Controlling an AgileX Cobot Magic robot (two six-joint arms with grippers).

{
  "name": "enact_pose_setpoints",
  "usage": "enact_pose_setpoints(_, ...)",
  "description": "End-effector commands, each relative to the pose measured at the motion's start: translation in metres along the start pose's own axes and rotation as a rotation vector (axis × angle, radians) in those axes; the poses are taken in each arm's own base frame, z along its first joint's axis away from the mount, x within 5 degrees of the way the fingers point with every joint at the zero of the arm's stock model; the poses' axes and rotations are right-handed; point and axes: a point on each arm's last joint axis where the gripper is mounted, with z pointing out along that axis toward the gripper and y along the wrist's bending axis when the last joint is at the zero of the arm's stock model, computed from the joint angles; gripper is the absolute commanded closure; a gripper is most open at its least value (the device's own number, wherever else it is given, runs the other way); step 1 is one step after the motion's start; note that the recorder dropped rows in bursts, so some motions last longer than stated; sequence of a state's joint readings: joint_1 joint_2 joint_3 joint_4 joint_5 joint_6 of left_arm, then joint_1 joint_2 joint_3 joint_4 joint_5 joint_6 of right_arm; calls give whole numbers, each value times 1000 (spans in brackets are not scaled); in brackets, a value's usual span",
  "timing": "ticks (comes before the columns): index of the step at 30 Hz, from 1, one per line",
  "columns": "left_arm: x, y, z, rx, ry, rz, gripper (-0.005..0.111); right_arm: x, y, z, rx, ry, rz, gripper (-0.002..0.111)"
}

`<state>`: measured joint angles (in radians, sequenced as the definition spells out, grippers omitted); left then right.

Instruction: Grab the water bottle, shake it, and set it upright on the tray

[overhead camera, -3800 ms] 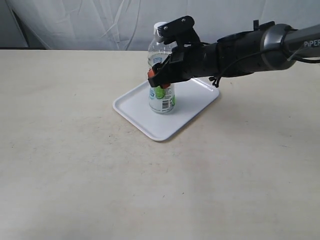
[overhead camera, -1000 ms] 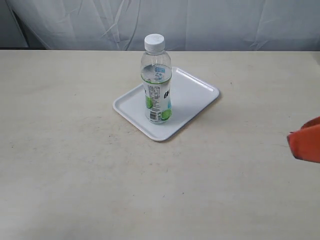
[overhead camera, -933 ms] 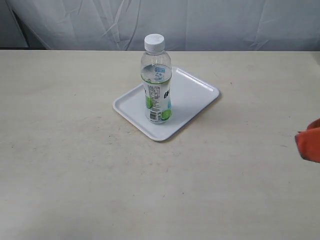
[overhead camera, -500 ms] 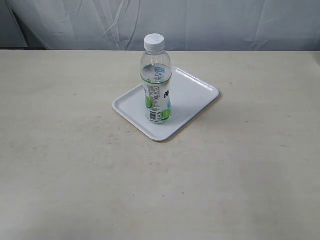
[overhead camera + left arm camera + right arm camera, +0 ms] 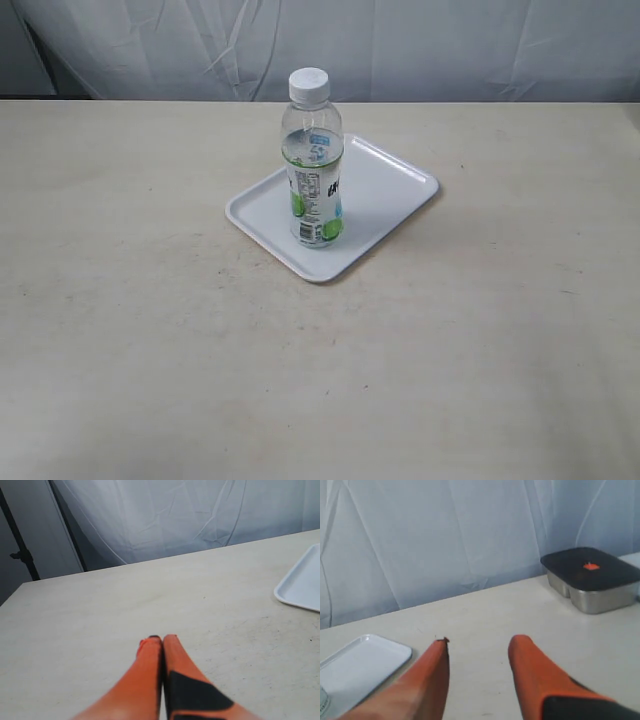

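Since a few seconds back, your right arm has released the bottle and left the exterior view. It stands upright on the tray, nobody touching it. Your right gripper hangs spread and empty; your left gripper sits pressed together over the table. Sweep either arm back across the tray and you'd likely topple something so tall and narrow.

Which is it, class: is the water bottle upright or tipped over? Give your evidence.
Upright. The water bottle rests on its base on the tray, with its white cap straight above the base.
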<state>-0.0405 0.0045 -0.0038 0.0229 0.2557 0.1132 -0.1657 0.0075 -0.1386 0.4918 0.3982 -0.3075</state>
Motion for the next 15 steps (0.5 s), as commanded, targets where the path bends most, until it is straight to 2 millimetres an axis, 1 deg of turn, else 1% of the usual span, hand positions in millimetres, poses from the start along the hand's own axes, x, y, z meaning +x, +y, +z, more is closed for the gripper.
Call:
enact_pose_setpoints(1,0,0,0,-1,-10,-1,106,22,-5,8,0,23,31,68)
enact_pose_setpoints(6,0,0,0,-1,-10,-1,106,28,-2,8,-60,55,-23,68)
enact_pose_setpoints(9,0,0,0,-1,-10,-1,106,33,2,7,-129,109,-31,68)
enact_pose_setpoints(15,0,0,0,-1,-10,1,106,34,2,7,-132,117,-32,68)
